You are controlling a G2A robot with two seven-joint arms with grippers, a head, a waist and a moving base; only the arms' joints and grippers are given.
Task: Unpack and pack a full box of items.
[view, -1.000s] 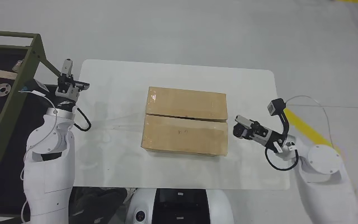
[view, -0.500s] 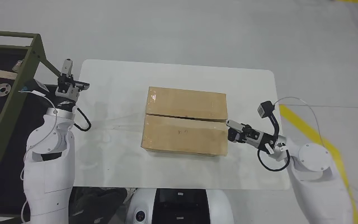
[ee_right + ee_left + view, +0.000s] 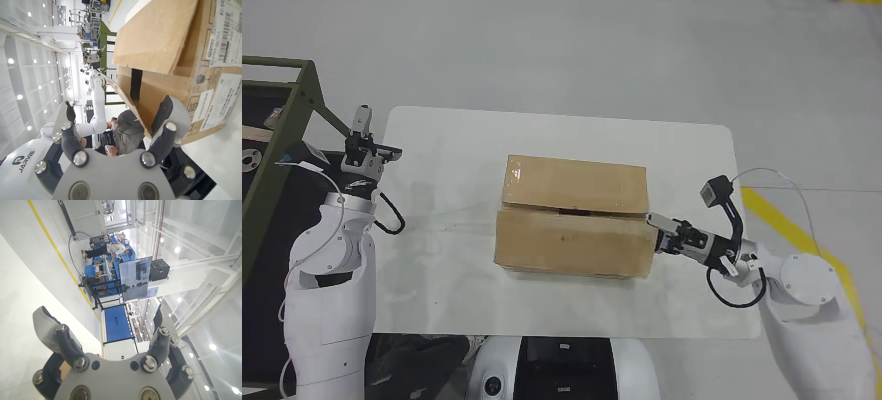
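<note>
Your right gripper (image 3: 656,233) sat level, fingers spread, at the brown cardboard box's (image 3: 572,185) 3 o'clock end; left gripper (image 3: 363,125) pointed up, spread too.

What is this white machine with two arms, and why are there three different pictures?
It is a robot with two arms, and each arm ends in a claw. One picture looks down from a camera above its arms. The other two come from little cameras on its wrists. On the table sits a brown cardboard box. The right claw is open at the end of the box, with the edge of one top flap between its fingers. That flap is tipped up a little. The left claw is open too and holds nothing. It is by the table's edge, far from the box.
</note>
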